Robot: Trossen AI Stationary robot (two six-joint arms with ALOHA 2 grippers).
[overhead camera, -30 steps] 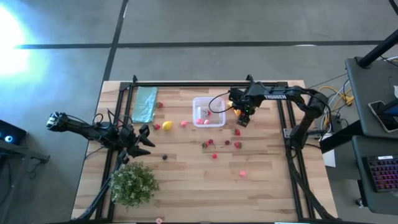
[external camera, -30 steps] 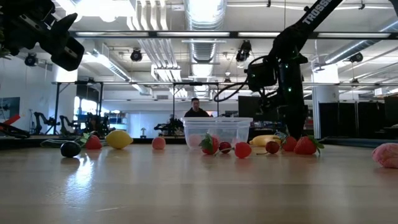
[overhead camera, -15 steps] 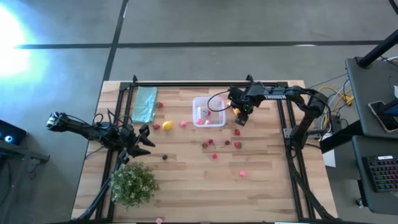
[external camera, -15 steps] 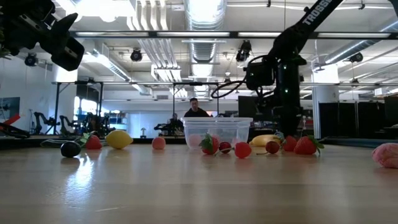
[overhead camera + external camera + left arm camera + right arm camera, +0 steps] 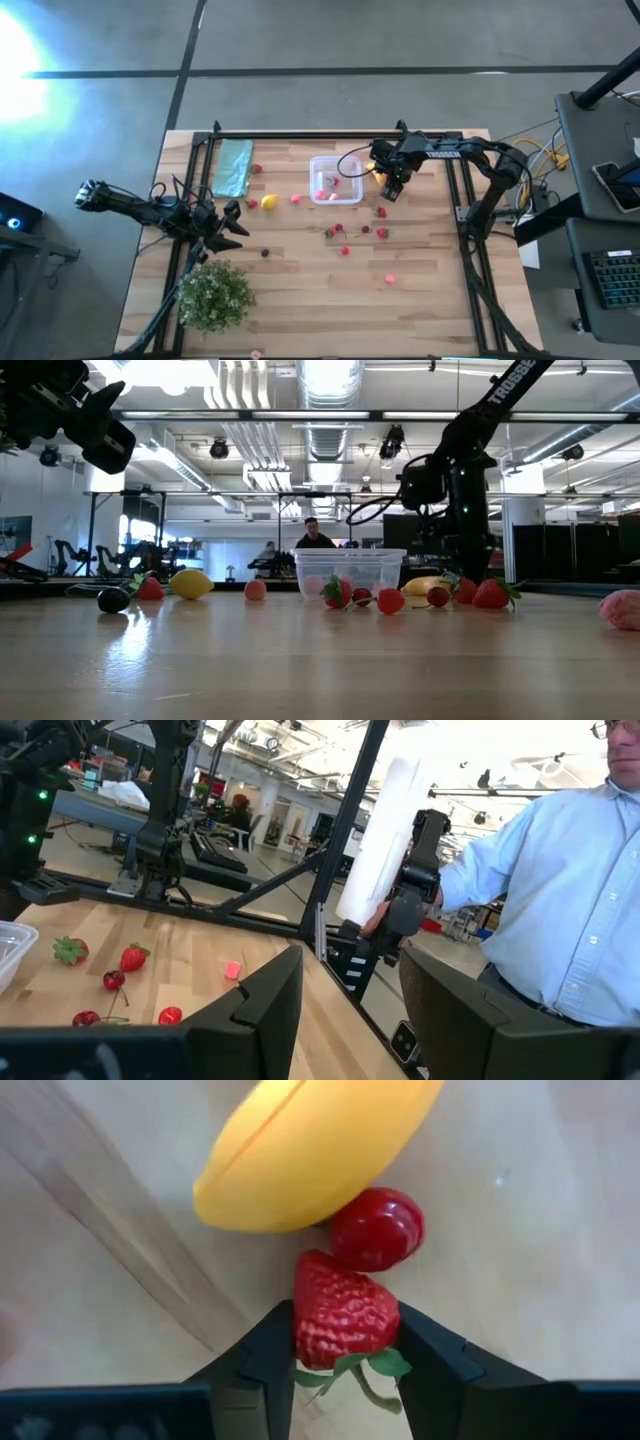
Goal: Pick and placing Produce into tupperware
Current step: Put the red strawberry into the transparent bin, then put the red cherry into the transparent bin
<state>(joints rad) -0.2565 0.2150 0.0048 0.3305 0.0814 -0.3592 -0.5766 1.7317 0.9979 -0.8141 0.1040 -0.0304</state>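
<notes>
Only the right wrist view revealed the grasp: the right gripper (image 5: 345, 1345) had its two dark fingers clenched on a red toy strawberry (image 5: 343, 1320), which touched a round red berry (image 5: 377, 1229) beside a small yellow plastic banana (image 5: 310, 1145). From above, that gripper (image 5: 392, 190) stood just right of the small clear square tupperware (image 5: 335, 181), where pink pieces lay; other produce lay scattered on the wooden table (image 5: 300, 290). The low view read "TROSS" on the right arm. The left gripper (image 5: 345, 1010) waited at the table's left, partly parted and empty, facing a person in a light-blue shirt (image 5: 560, 900).
</notes>
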